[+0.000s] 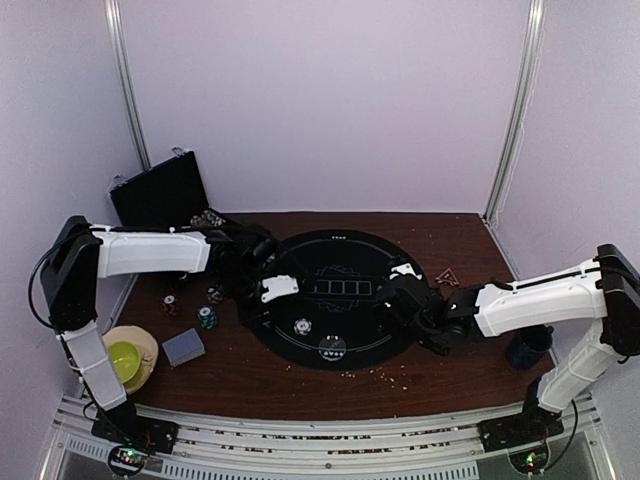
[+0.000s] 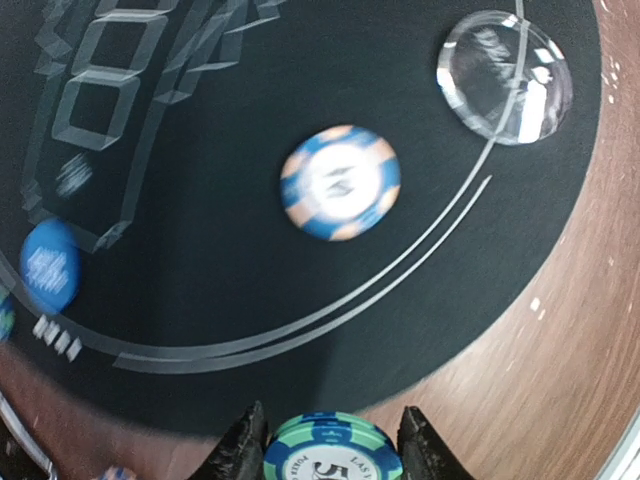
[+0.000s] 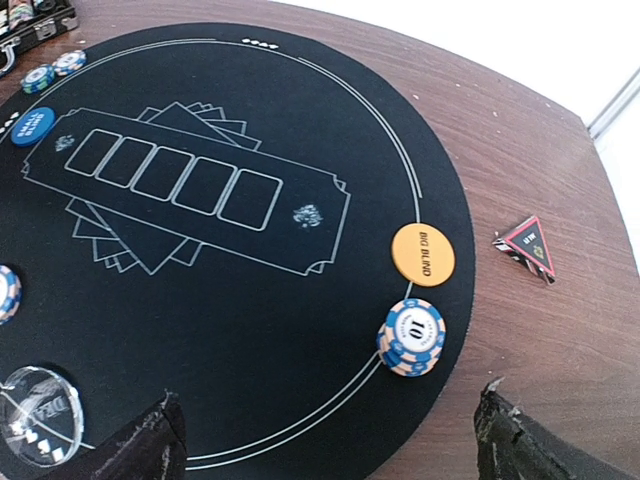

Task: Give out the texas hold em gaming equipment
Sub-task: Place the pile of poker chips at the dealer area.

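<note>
**Green chip pinched at the mat's edge, one slip from rolling**

Starting big: the wooden table (image 1: 450, 235) is smooth brown grain. The round black mat (image 1: 340, 255) lies flat on it, matte and cloth-like, with thin pale printed lines.

Here's the danger. The left gripper (image 2: 332, 430) is clamped on a green striped chip (image 2: 330, 458), fingers on opposite edges, right over the mat's border. Let go there and I reckon it lands half on cloth, half on wood, then tips or rolls.

Across the way, the right gripper (image 3: 335, 445) hangs with its jaws wide apart, holding nothing. It is near a short stack of blue-and-peach chips (image 3: 411, 337) at the mat's rim, and a low sweep could topple that stack onto the wood.

The clear disc (image 2: 505, 75) is glassy and full of glare, so its edge is easy to misjudge. The orange button (image 3: 423, 254) is thin and flat, likely awkward to pinch. Smallest of all, a lone blue-and-peach chip (image 2: 340, 182) lies flat on the mat.
</note>
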You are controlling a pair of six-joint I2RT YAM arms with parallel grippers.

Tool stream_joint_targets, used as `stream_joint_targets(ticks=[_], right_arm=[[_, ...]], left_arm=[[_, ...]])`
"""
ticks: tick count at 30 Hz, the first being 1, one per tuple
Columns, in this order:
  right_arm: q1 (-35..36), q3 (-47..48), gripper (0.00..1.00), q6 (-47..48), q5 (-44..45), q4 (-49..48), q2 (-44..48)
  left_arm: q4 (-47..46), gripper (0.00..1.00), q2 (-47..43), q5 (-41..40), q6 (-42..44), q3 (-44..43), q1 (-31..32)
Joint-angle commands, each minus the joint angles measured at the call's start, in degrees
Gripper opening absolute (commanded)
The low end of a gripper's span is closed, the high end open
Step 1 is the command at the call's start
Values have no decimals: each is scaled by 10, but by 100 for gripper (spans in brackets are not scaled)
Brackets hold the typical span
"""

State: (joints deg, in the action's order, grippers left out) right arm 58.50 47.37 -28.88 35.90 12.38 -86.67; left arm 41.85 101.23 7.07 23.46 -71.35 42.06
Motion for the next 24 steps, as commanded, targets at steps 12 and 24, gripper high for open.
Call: stream_joint_targets(ticks=[12,24], right_arm=[[-20,-10,100,-8,12,-8,13],[-20,-11,100,-8,12,-6,19]], left_arm=[[-28,36,97,-2,-1,-51,53],[-37,37,129,1,-7,-72,57]])
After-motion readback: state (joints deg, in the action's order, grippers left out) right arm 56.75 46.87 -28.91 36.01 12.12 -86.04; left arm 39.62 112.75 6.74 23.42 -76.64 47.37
